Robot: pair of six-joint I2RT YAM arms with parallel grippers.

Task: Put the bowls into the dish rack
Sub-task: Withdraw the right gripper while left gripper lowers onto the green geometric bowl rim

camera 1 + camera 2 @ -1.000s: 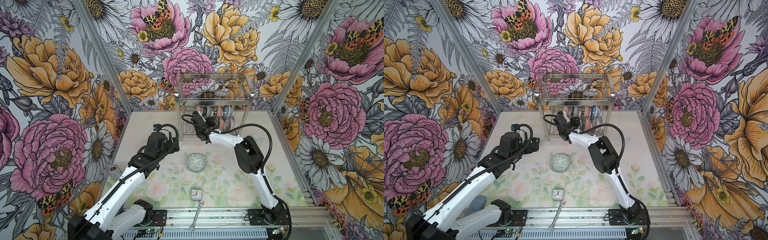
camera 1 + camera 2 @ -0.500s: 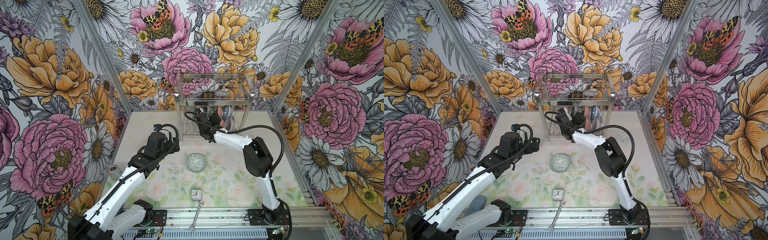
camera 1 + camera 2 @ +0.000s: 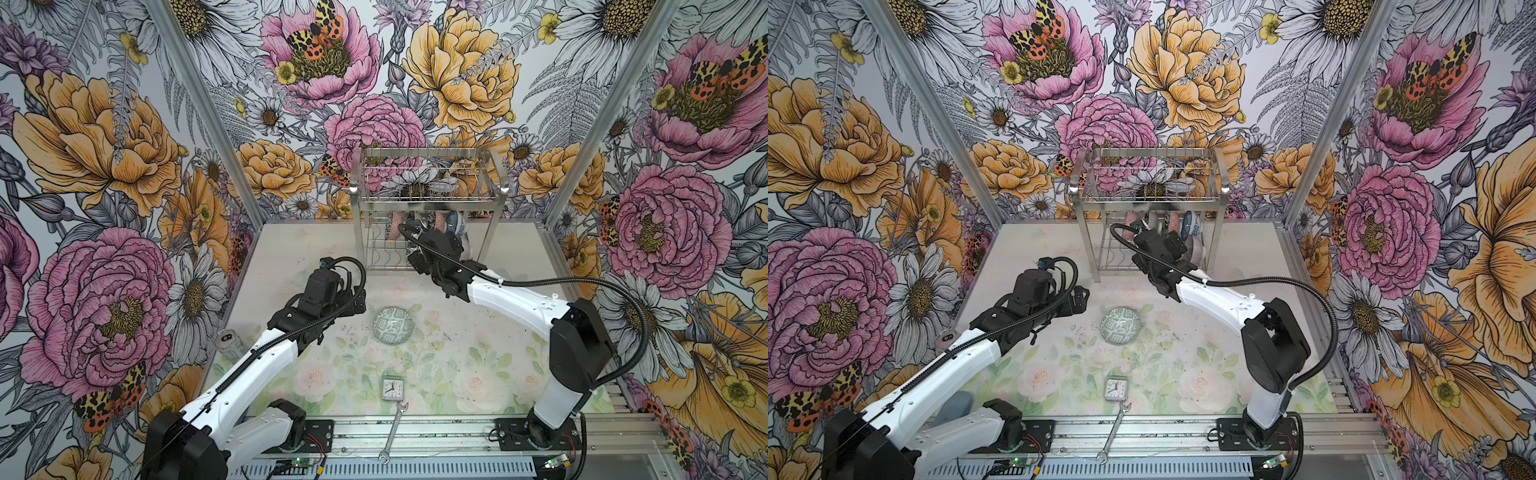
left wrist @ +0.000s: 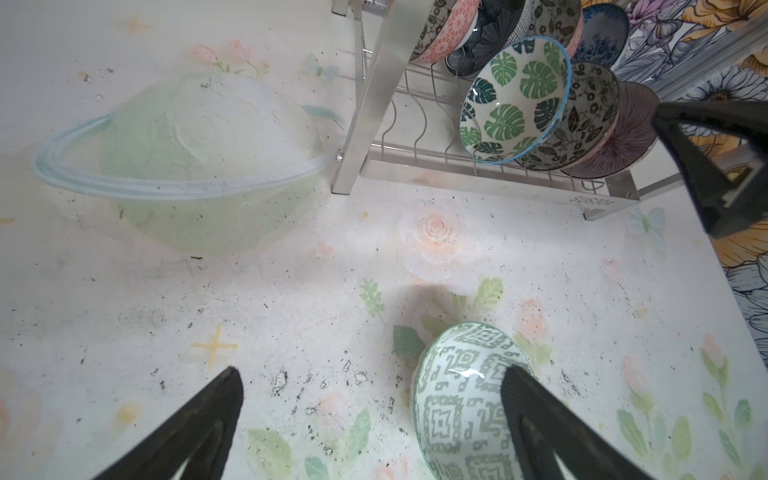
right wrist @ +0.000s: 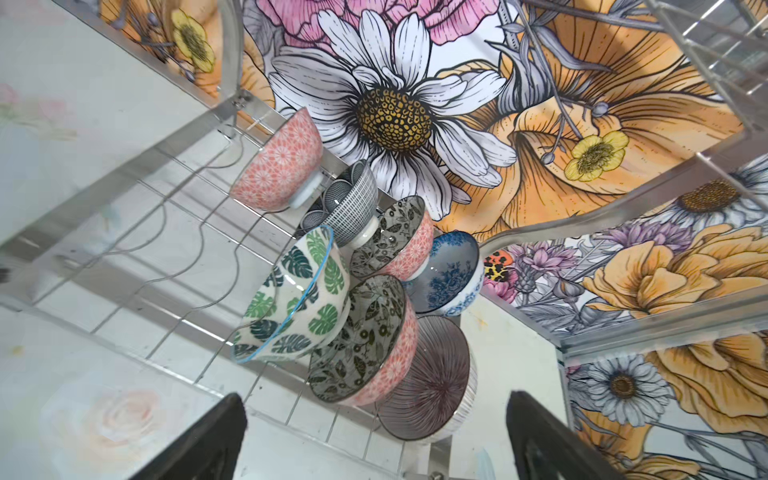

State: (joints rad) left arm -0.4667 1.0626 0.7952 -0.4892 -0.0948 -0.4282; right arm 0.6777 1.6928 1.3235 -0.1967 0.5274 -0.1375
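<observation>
In both top views the dish rack (image 3: 428,198) (image 3: 1150,198) stood at upper centre against the back wall. The bowls (image 3: 455,222) stood crowded on edge in the right part of its lower tier. The right end effector (image 3: 417,249) (image 3: 1142,249) sat at the front of that tier, its jaws hidden by its own body. One grey-green bowl (image 3: 392,325) (image 3: 1121,325) lay alone on the desk (image 3: 478,353) at centre frame. The left end effector (image 3: 353,297) (image 3: 1077,297) hovered just left of it, not touching.

In the left wrist view the left end effector (image 4: 370,372) was spread wide with nothing between its fingers (image 4: 216,407). The grey-green bowl (image 4: 457,399) lay partly behind one of them. Beyond it, a green leaf bowl (image 4: 515,104) headed the front row in the rack.

In the right wrist view the right end effector (image 5: 376,399) was spread and empty, close before the racked bowls. The green leaf bowl (image 5: 291,299) leaned on a black-white floral bowl (image 5: 361,336). A pink bowl (image 5: 278,162) and a blue-white bowl (image 5: 449,274) stood farther back.
</observation>
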